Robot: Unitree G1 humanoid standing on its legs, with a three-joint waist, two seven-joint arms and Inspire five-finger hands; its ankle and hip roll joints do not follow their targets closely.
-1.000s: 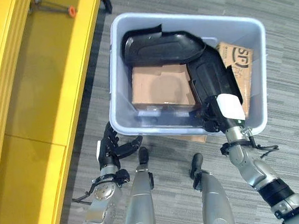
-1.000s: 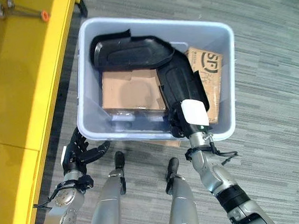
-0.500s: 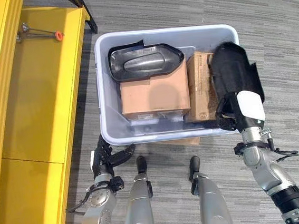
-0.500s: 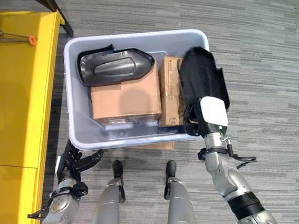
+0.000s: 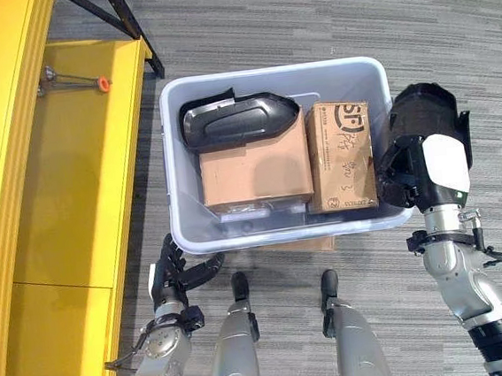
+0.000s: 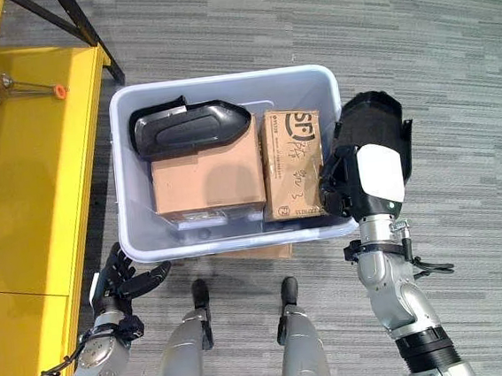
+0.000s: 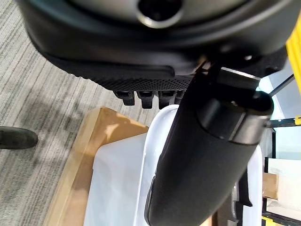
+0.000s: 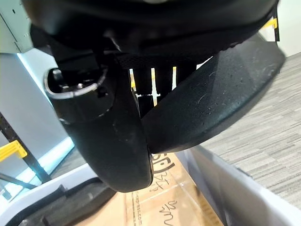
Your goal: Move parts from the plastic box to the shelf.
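Observation:
A pale plastic box (image 5: 268,72) stands on the floor in front of me. My right hand (image 6: 344,183) is shut on a black moulded part (image 5: 423,123), held up over the box's right rim; the thumb (image 8: 110,136) and fingers pinch the part (image 8: 221,94) between them. A second black part (image 5: 237,120) lies in the box at the back left, on top of a cardboard carton. The yellow shelf (image 5: 69,196) runs along the left. My left hand (image 5: 175,275) hangs open below the box's front left corner, holding nothing.
Two cardboard cartons (image 5: 255,172) (image 5: 341,154) fill the box's floor. A cardboard carton (image 7: 82,150) lies under the box. A metal tool with an orange tip (image 5: 71,78) rests on the shelf's far end. A black rack leg (image 5: 124,22) stands behind the shelf.
My right hand has lifted the black part out of the box and swung it right, over the rim. The view has shifted. The left hand stays low and idle.

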